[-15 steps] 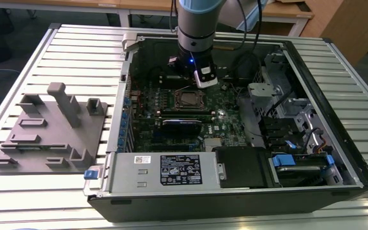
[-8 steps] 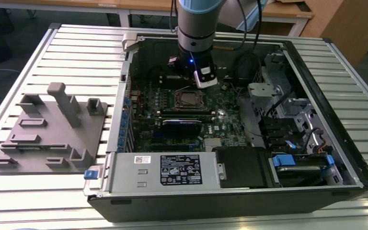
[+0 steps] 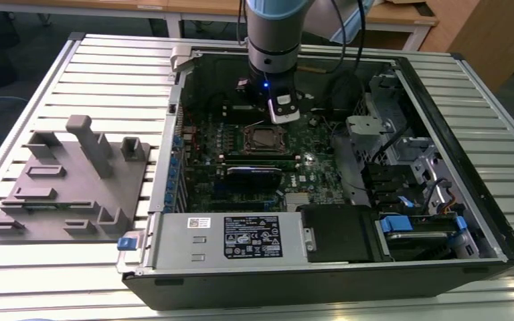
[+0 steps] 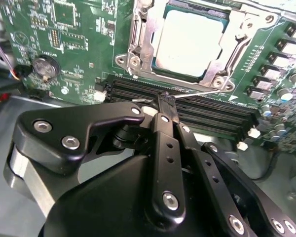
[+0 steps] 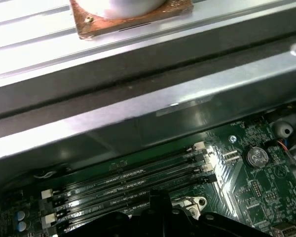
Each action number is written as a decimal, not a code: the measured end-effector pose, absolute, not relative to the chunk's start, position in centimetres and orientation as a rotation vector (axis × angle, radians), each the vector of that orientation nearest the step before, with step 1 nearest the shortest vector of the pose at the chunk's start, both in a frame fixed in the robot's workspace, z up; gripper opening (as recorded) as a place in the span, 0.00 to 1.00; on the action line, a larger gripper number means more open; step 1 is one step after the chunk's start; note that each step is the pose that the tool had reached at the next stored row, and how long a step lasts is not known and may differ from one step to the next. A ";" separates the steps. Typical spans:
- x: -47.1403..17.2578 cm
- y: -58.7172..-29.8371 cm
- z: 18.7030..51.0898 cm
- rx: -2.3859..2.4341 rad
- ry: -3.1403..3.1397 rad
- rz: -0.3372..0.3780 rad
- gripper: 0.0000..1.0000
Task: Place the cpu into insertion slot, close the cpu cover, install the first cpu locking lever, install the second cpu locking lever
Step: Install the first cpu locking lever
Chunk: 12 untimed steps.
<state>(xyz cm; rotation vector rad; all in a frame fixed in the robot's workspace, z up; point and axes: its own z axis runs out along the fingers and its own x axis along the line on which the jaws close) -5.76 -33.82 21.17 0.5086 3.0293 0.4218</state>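
In the second wrist view the cpu (image 4: 187, 42) lies flat in the insertion slot, its grey-silver top showing through the window of the cpu cover (image 4: 147, 49), which is folded down over it. A thin silver locking lever (image 4: 202, 93) runs along the socket's edge beside the memory slots. My gripper (image 4: 166, 98) has its black fingers closed together on that wire near its hooked end. In the exterior view the gripper (image 3: 282, 115) hangs just behind the socket (image 3: 264, 138) inside the open computer case. The gripper's tip (image 5: 160, 200) also shows in the first wrist view.
Black memory slots (image 4: 207, 106) lie right under the fingertips. A black expansion card (image 3: 255, 171) and the power supply (image 3: 239, 237) sit nearer the case front. A grey fixture plate (image 3: 69, 187) rests on the table at the exterior view's left. The case wall (image 5: 138, 108) stands close behind.
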 end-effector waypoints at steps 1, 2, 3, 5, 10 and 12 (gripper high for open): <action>-5.8 -33.8 21.2 0.527 3.024 0.421 0.11; -5.8 -33.8 21.1 0.544 3.020 0.421 0.11; -5.8 -33.8 21.1 0.557 3.017 0.420 0.11; -5.8 -33.8 21.1 0.571 3.013 0.420 0.11; -5.8 -33.8 21.1 0.591 3.007 0.419 0.11; -5.8 -33.8 21.1 0.598 3.005 0.419 0.11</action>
